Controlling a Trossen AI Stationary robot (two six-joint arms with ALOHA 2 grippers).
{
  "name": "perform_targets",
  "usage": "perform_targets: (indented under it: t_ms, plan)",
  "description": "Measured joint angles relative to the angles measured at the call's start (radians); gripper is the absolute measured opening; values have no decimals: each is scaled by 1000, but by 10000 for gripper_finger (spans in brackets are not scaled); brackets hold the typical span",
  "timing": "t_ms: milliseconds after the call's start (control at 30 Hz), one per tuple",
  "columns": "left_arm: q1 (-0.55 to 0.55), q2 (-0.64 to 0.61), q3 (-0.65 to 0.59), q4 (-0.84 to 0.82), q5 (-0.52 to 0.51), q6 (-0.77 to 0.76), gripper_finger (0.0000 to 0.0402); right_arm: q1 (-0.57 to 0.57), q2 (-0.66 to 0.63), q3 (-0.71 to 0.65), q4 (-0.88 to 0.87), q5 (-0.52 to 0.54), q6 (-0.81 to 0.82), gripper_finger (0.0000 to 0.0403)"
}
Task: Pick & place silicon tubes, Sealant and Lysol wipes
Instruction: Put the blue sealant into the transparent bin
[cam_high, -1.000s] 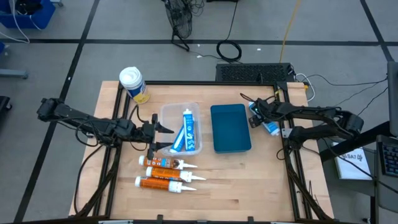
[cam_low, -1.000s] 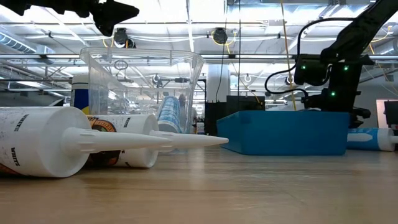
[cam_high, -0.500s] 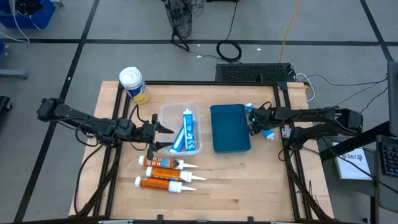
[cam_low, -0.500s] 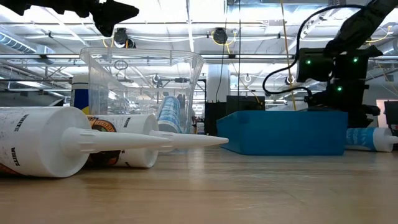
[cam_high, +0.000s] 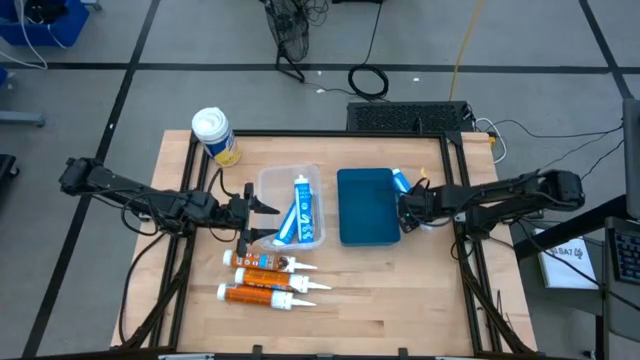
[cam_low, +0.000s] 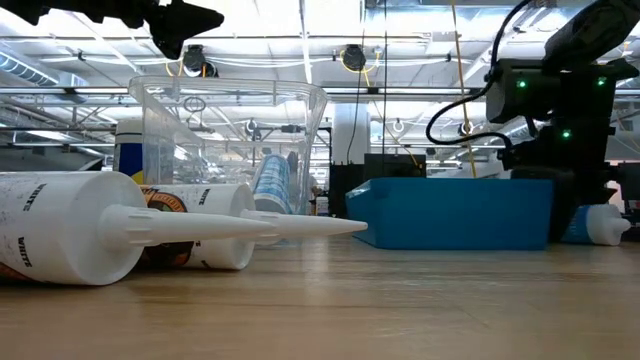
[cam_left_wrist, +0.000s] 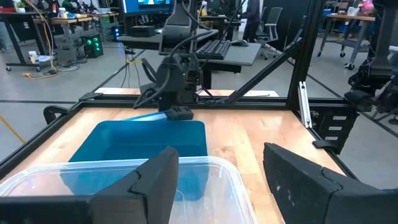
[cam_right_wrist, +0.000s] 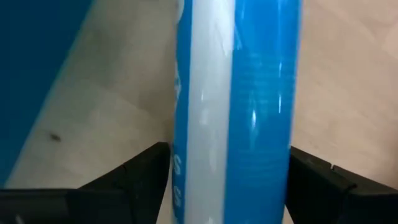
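Blue and glossy, a slim silicone tube (cam_right_wrist: 233, 99) fills my right wrist view, lying on pale wood with my right gripper (cam_high: 410, 208) low over it, one dark finger (cam_right_wrist: 127, 180) on either side, apart, neither clearly touching it. From above, that tube (cam_high: 401, 181) sits in the narrow strip between the blue bin (cam_high: 368, 206) and the table's right edge, so room there is tight: bin wall on one side, black frame rail on the other.

My left gripper (cam_high: 262, 220) hovers at the left rim of the clear plastic tub (cam_high: 291, 205), fingers spread wide. Its wrist view shows the tub's rounded, see-through rim (cam_left_wrist: 217, 168) just ahead. Two more blue tubes lie inside that tub.

Three orange sealant cartridges (cam_high: 262, 279) with tapered white nozzles lie side by side just in front of the tub, with open wood farther forward.

Far back-left, the Lysol wipes (cam_high: 214, 135) stand upright at the table's corner, round white lid, yellow label, well apart from both my grippers.
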Motion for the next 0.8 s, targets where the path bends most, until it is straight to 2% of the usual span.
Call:
perform_targets:
  t_ms: [267, 433, 800]
  plan:
    - [0, 0, 0, 0, 0, 0, 223, 62, 0, 0, 43, 8, 6, 260]
    - [0, 0, 0, 0, 0, 0, 231, 84, 0, -1, 55, 61, 40, 259]
    - [0, 0, 0, 1, 0, 0, 229, 109, -3, -61, 131, 109, 120, 211]
